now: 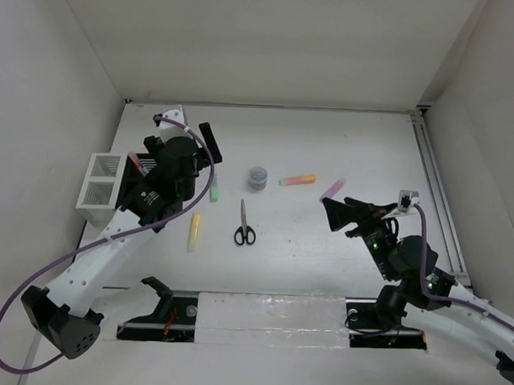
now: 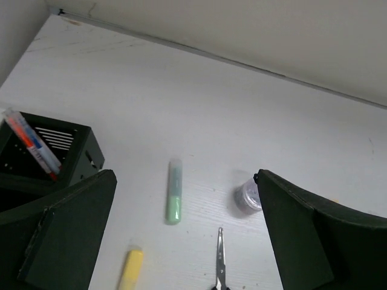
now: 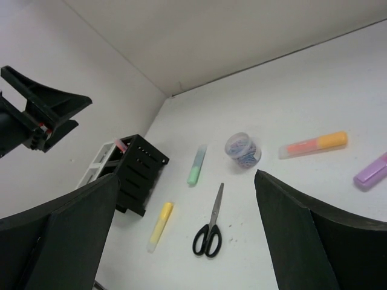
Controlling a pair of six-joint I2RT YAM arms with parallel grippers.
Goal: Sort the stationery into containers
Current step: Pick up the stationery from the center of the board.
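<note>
1. Over the left part of the table, my left gripper (image 2: 184, 238) hangs with its fingers spread wide, holding nothing.
2. Just beside it sits the black box (image 2: 89, 158), with pens (image 2: 33, 145) leaning inside, next to the white box (image 1: 101, 187).
3. Between my arms, the green highlighter (image 2: 174, 193), yellow highlighter (image 2: 130, 269), scissors (image 2: 220, 260) and round tub (image 2: 247, 194) lie loose on the table.
4. My right gripper (image 3: 181, 241) is spread and empty too; the orange highlighter (image 3: 314, 145) and purple highlighter (image 3: 372, 172) lie near it.
</note>
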